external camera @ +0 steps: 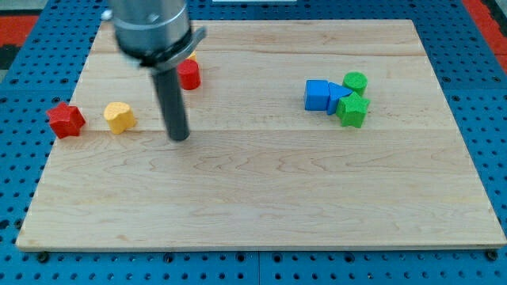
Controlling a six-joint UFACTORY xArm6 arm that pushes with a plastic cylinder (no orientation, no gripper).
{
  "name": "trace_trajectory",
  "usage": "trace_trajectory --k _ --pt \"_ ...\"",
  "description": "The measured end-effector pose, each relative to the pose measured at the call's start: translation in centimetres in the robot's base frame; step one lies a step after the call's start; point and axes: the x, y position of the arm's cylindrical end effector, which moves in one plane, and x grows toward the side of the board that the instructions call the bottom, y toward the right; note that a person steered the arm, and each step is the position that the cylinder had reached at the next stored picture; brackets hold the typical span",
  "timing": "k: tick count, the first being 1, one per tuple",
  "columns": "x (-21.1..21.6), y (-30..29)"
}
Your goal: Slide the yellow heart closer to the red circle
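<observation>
- The yellow heart [119, 116] lies flat on the wooden board [261, 206], near the board's edge at the view's left, just above the middle of the view's height.
- Just beside the heart, toward the view's left, sits a red star [65, 119]; the two are close but a narrow strip of wood shows between them.
- The red circle [188, 74] stands toward the view's top and right of the heart, partly hidden behind my rod and its grey housing, so I see only its right portion.
- My tip [180, 137] rests on the board to the view's right of the yellow heart, apart from it, with bare wood between us. It is below the red circle in the view and touches no block.
- I carry no fingers at all, only this straight dark rod, so there is nothing to spread, press together or pinch.
- Well apart, in the view's upper right, a cluster of four blocks sits packed together: a blue cube [317, 94], a second blue block [339, 97] whose shape I cannot make out for sure, a green cylinder [355, 81] at the top of the group, and a green star [352, 111] at its lower right.
- The board lies on a blue perforated surface [483, 95] that frames it on all sides.
</observation>
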Motion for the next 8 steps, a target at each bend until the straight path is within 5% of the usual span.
trace_trajectory --k 1,3,5,6,8 --pt "-0.6 -5.9" --pt "-5.5 -4.3" --pt "-2.3 -3.2" --pt "-2.6 -9.7" --pt "-6.4 -6.0"
